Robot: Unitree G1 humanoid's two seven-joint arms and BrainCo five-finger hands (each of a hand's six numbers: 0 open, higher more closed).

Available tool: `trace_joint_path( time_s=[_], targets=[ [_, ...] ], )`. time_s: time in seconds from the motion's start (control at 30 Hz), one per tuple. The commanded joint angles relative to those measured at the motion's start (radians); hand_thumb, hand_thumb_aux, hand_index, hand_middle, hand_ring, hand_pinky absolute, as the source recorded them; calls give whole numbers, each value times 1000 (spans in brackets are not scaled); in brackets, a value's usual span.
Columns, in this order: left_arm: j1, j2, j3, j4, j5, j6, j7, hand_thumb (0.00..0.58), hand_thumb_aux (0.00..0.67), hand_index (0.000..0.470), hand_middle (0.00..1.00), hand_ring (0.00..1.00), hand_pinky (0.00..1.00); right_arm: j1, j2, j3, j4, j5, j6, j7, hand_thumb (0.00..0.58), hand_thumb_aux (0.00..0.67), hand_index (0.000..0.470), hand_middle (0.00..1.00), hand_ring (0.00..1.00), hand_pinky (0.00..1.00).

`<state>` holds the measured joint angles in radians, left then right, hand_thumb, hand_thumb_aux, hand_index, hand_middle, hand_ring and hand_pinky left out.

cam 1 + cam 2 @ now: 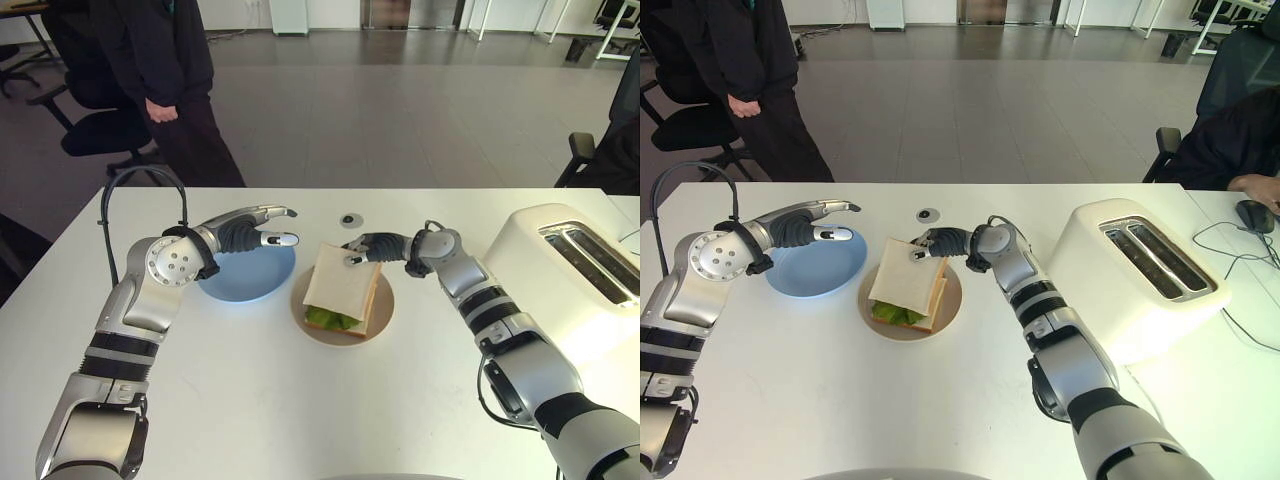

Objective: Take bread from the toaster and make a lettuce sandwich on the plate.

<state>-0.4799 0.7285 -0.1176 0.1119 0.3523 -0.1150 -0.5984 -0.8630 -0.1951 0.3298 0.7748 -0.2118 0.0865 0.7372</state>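
Sandwich point(340, 295) sits mid-table in the left eye view, on a round tan plate point(370, 325) on the white table point(300, 400). Its top slice point(342, 282) is pale and square, and green lettuce point(322, 318) shows under the near edge. The right hand point(378, 246) is at the slice's far right corner, its dark fingers curled onto that corner and one fingertip point(353, 260) lying on the top face. Just left of the tan plate, with the rims touching or nearly so, is a blue dish point(245, 280). The left hand point(248, 232) hangs above the dish's far rim with its fingers stretched out towards the sandwich, holding nothing. A small round cap point(350, 219) is set into the tabletop just behind the sandwich. The white toaster point(560, 270) stands at the right, well apart from the plate. In the right eye view the right hand's fingers are again closed on the far corner of the top slice; whether the slice lies flat on the lettuce or is raised at that corner cannot be told. The toaster's two slots point(1155, 255) face up. A thin cable point(1240, 320) lies on the table beside the toaster, and a dark mouse point(1252, 215) is near the far right edge. The left hand is open above the blue dish, apart from the sandwich.
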Motion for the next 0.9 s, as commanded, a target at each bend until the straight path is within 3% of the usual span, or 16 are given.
trace_joint_path(
  time_s=[0.03,0.23,0.27,0.3,0.33,0.5,0.9],
  targets=[
    [9,2,-3,-9,4,9,2,0,0,0,0,0,0,17,-1,39,55,-44,-50,-22,580,670,470,0,0,0],
    [15,-6,-17,-25,14,11,2,0,0,0,0,0,0,19,-11,80,88,-92,-148,-58,580,654,459,0,0,0],
    [18,-7,-24,-30,19,8,-1,0,0,0,0,0,0,20,-12,81,86,-95,-157,-60,532,478,335,0,0,0],
    [20,-10,-32,-35,24,5,-3,0,0,0,0,0,0,18,-15,84,83,-101,-172,-67,75,45,31,0,0,0],
    [23,-14,-42,-40,29,2,-5,0,0,0,0,0,0,12,-16,83,82,-105,-184,-75,0,0,0,0,0,0],
    [49,-31,-122,-81,44,-21,-52,0,0,0,0,0,0,-62,-30,35,44,-93,-224,-118,0,0,0,0,0,0],
    [98,-89,-295,-137,-6,-121,-229,0,0,0,0,0,0,-254,-74,-120,31,-15,-171,-146,0,0,0,0,0,0]
  ],
)
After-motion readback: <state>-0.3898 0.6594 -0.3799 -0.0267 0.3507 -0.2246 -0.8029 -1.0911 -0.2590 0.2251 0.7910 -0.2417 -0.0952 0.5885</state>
